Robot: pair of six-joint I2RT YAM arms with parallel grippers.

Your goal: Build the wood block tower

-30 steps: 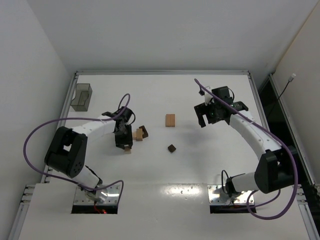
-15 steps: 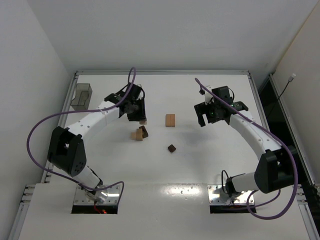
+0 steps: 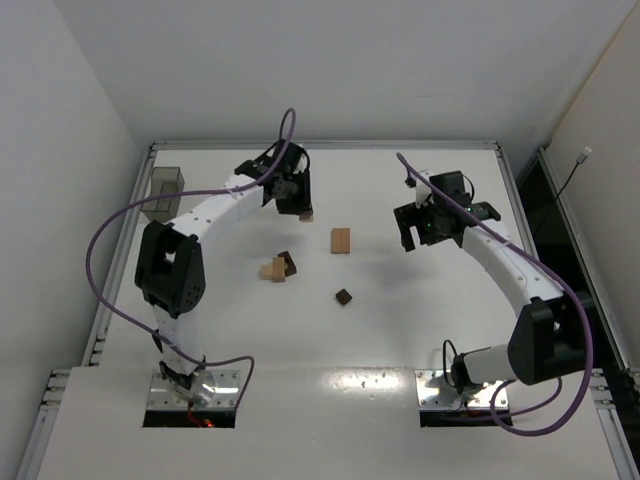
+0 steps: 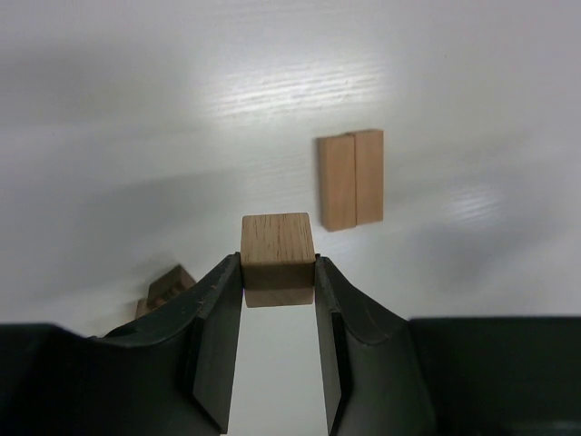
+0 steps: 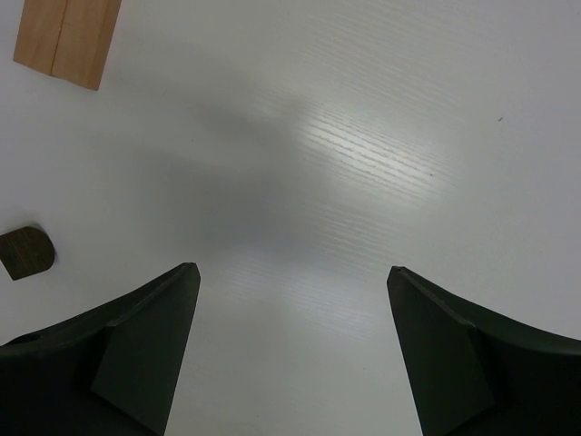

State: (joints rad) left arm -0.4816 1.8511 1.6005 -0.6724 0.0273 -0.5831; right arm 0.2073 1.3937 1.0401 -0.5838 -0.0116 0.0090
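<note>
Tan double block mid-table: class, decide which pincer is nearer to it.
Left. The left pincer, gripping a tan cube, hangs just beyond and left of the tan double block; the open right pincer is farther off to its right.

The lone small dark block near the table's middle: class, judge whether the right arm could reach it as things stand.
Probably yes. The right gripper hangs open and empty, and the dark block lies apart from other pieces with nothing standing between them.

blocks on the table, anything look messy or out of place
Mildly. The pile left of centre is a jumble of tan and dark pieces leaning together, not a neat stack; a dark block lies alone nearby. The left gripper holds a tan cube. Nothing looks damaged.
</note>
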